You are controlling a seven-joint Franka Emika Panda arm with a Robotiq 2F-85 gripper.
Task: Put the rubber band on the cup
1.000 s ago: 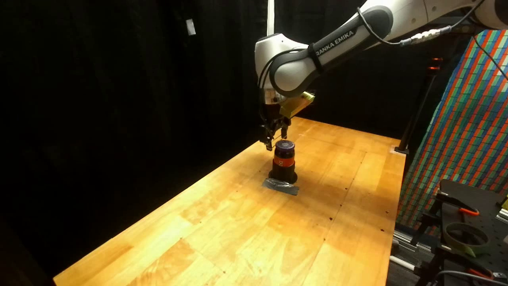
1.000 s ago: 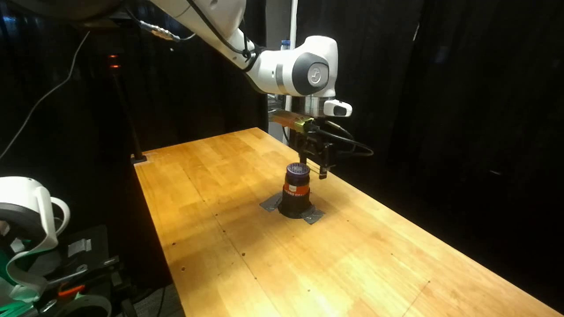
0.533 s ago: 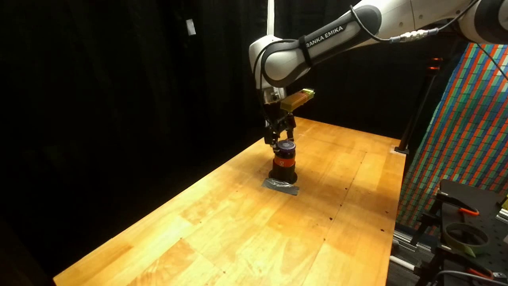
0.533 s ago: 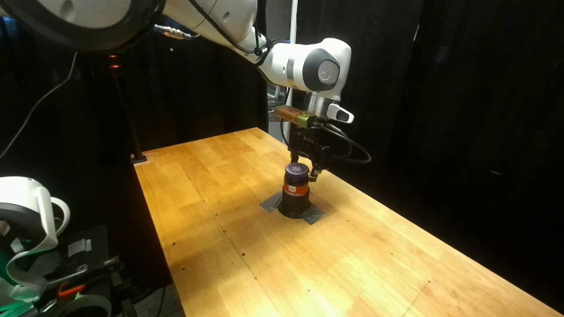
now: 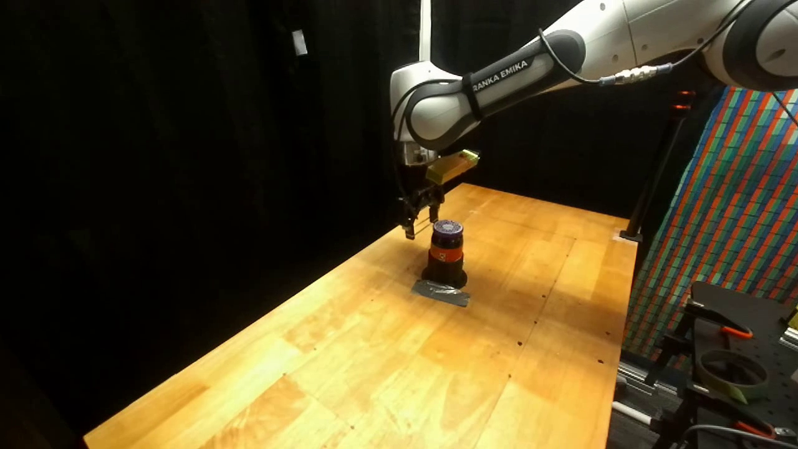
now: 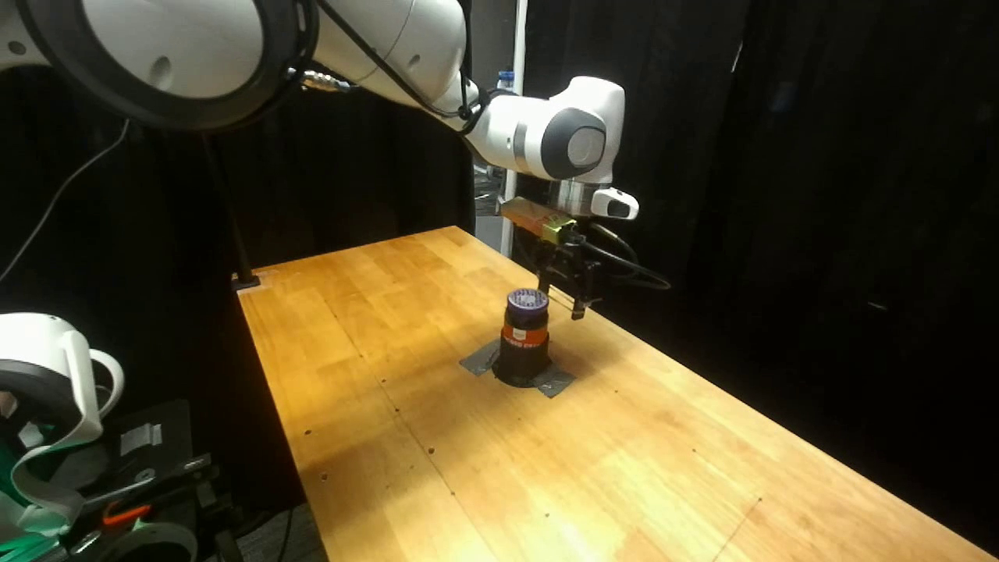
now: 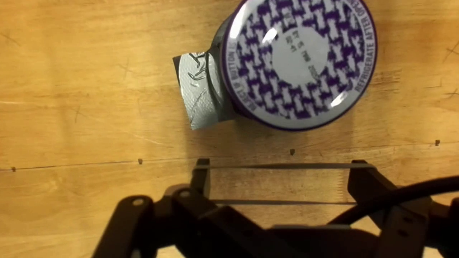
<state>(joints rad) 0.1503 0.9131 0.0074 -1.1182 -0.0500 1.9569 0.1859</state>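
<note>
- biggest first: the wooden worktop (image 5: 374, 374), which carries the whole setup
- then the arm (image 5: 505, 81), reaching out over it with the wrist aimed down. i'd guess that's so a loop can go on from above
- next the hand (image 7: 280, 182). its fingers (image 7: 200, 179) are spread wide, and not to grab anything: that spread is what holds the rubber band (image 7: 279, 166) taut between them
- the cup (image 6: 524, 336), honestly more of a jar with an orange label, stands upright on the worktop just beside the hand, apart from it as far as i can see. top-up makes sense, since the band has to come down over it. it has a flared dark base (image 6: 521, 370), probably for stability
- strips of grey tape (image 6: 556, 382) run from that base onto the worktop, most likely so a tugging band can't drag or tip the cup
- smallest is the band itself: two thin strands side by side from fingertip to fingertip, not on the cup yet. the slot looks narrower than the cup's top, so my read is one strand has to hook the far edge first, and it could ping off a fingertip
</note>
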